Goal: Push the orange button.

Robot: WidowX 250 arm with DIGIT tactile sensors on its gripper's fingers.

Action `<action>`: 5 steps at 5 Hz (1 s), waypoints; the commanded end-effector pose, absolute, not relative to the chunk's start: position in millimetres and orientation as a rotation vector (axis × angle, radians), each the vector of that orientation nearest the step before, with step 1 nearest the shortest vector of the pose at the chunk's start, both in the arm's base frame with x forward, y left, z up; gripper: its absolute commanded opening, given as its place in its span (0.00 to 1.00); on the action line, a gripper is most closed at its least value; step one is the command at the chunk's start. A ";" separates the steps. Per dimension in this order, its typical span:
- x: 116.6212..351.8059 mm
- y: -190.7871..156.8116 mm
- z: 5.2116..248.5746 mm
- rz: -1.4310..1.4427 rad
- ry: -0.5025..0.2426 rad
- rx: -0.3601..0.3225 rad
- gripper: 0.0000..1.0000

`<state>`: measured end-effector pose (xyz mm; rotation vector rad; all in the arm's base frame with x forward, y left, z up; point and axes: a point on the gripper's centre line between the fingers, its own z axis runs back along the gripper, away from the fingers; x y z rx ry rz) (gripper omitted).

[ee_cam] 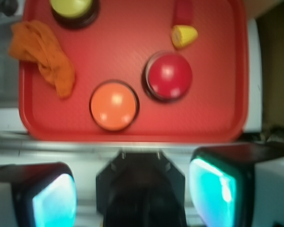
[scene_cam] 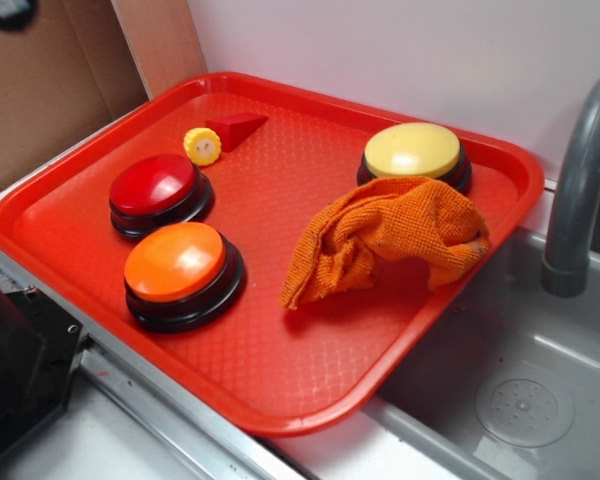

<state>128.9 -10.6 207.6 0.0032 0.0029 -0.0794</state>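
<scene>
The orange button, a glossy orange dome on a black base, sits at the near left of the red tray. In the wrist view my gripper hangs high over the counter just outside the tray's near edge, well short of the button. Its two cyan-padded fingers stand far apart with nothing between them. Only a dark bit of the gripper shows in the exterior view, at the top left corner.
A red button and a yellow button also stand on the tray. So do a crumpled orange cloth, a small yellow toy and a red wedge. To the right are a sink and a grey faucet. A black block lies at the lower left.
</scene>
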 end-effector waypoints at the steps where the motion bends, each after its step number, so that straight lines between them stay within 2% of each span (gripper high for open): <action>1: 143.2 -11.5 150.2 -0.210 -0.096 0.082 1.00; 2: 148.3 -17.0 127.7 -0.197 -0.083 0.066 1.00; 5: 148.3 -17.0 127.7 -0.197 -0.083 0.066 1.00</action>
